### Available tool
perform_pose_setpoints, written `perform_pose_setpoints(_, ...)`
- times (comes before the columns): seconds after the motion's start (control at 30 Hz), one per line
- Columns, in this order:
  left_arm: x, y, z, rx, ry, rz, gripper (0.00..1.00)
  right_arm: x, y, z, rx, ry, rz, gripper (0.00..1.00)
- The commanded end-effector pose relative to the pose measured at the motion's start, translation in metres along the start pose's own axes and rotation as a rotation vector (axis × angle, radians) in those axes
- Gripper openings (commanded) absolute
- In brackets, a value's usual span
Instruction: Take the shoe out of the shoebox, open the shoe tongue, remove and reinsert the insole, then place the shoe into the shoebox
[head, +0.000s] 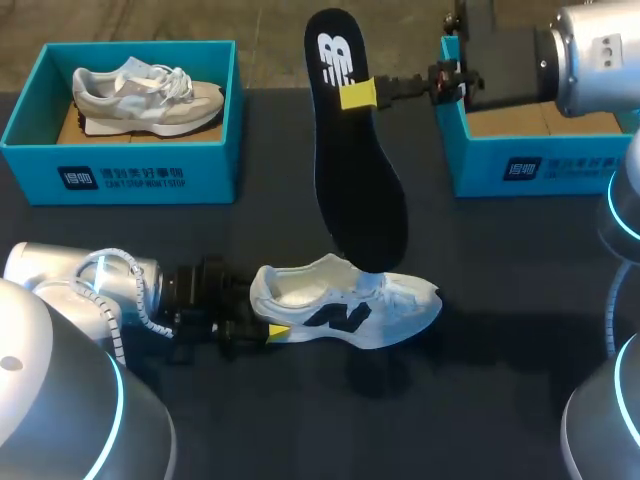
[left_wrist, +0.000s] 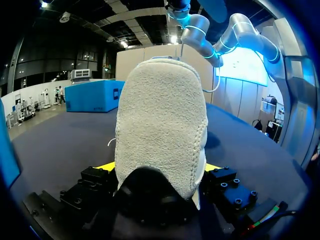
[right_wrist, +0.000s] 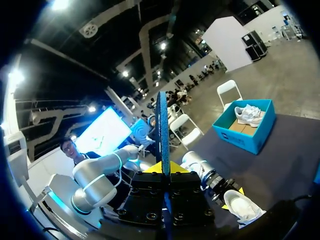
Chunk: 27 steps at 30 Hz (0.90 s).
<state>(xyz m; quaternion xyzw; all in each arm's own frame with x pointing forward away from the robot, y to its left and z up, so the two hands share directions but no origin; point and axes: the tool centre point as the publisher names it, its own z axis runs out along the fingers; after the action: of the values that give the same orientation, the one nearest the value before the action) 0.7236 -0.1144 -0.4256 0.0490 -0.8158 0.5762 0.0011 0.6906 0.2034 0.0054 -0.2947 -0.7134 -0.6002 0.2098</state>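
The white shoe (head: 345, 305) with a dark logo stands on its sole on the table (head: 500, 350), its heel gripped between the left fingers (head: 278, 331). The black insole (head: 355, 150) hangs upright, pinched near its heel end by the right fingers (head: 358, 93). Two open blue shoeboxes sit behind them.

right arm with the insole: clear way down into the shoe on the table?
Probably yes. The right gripper holds the insole upright, its lower end seemingly above the open top of the shoe, nothing between. The left gripper clamps only the heel, clear of the opening.
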Motion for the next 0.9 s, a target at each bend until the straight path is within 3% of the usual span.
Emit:
perform_pose_setpoints(0.03, -0.003, 0.004, 0.002, -0.004, 0.001, -0.001, 0.0, 0.002, 0.0, -0.005, -0.036, 0.002, 0.033, 0.0)
perform_pose_setpoints(0.13, -0.003, 0.004, 0.002, -0.004, 0.001, -0.001, 0.0, 0.006, -0.002, -0.016, -0.075, 0.036, 0.061, 0.0)
perform_pose_setpoints(0.23, -0.003, 0.004, 0.002, -0.004, 0.001, -0.001, 0.0, 0.006, -0.005, -0.025, -0.044, 0.005, 0.092, 0.0)
perform_pose_setpoints(0.37, -0.003, 0.004, 0.002, -0.004, 0.001, -0.001, 0.0, 0.011, -0.01, -0.034, -0.072, 0.045, 0.114, 0.0)
perform_pose_setpoints(0.6, -0.003, 0.004, 0.002, -0.004, 0.001, -0.001, 0.0, 0.026, -0.025, -0.043, -0.062, 0.049, 0.129, 0.0)
perform_pose_setpoints(0.9, -0.003, 0.004, 0.002, -0.004, 0.001, -0.001, 0.0, 0.023, -0.051, -0.049, -0.075, 0.031, 0.163, 0.0)
